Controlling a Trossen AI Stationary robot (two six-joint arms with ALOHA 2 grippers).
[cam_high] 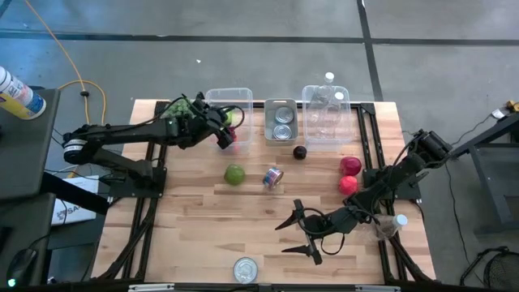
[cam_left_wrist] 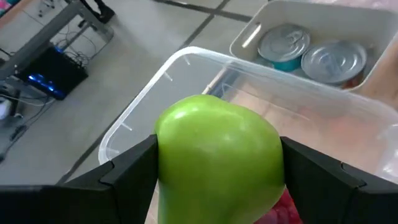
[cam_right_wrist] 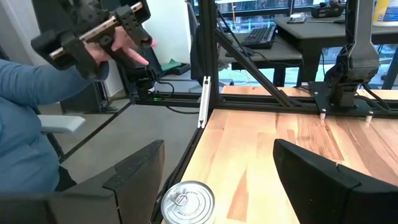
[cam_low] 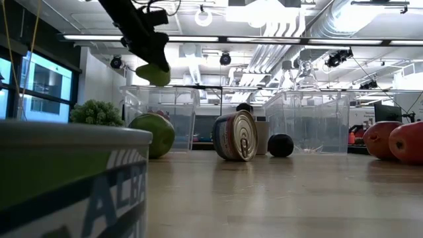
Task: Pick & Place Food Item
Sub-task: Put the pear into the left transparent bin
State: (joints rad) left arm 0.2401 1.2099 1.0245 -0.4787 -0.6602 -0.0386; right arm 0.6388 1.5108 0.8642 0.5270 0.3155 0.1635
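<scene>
On the left, the left gripper [cam_high: 229, 128] is held up over the left bin [cam_high: 216, 99], at the back of the table [cam_high: 195, 235]. A green pear [cam_left_wrist: 217, 158] is held tight between its 2 fingers, as seen in the left wrist view. The jaws are only as wide as the pear. The pear is up in the air, not yet set down. The bin's clear rim is seen just under and past the pear. Something red is seen low beside the pear, prob. food already in the bin; what it is can't be told.

So the carry step looks to be in hand: the pear is picked, and the drop is not yet done. For the next move, the pear should be brought right over the bin's open middle, lowered a bit, and then the jaws opened so it falls inside, not on the rim.

More to the middle, a green apple [cam_high: 234, 173] and a tipped can [cam_high: 273, 177] are left on the table. A tray [cam_high: 280, 122] w/ 2 cans is set behind them, next to a dark plum [cam_high: 300, 152]. Then a 2nd clear bin [cam_high: 326, 113] is seen, and 2 red fruits [cam_high: 349, 174] near the right edge.

On the right, the right gripper [cam_high: 302, 234] is held up near the front edge, w/ jaws wide open and nothing in them. A flat can [cam_high: 246, 269] is lying just in front of it.
</scene>
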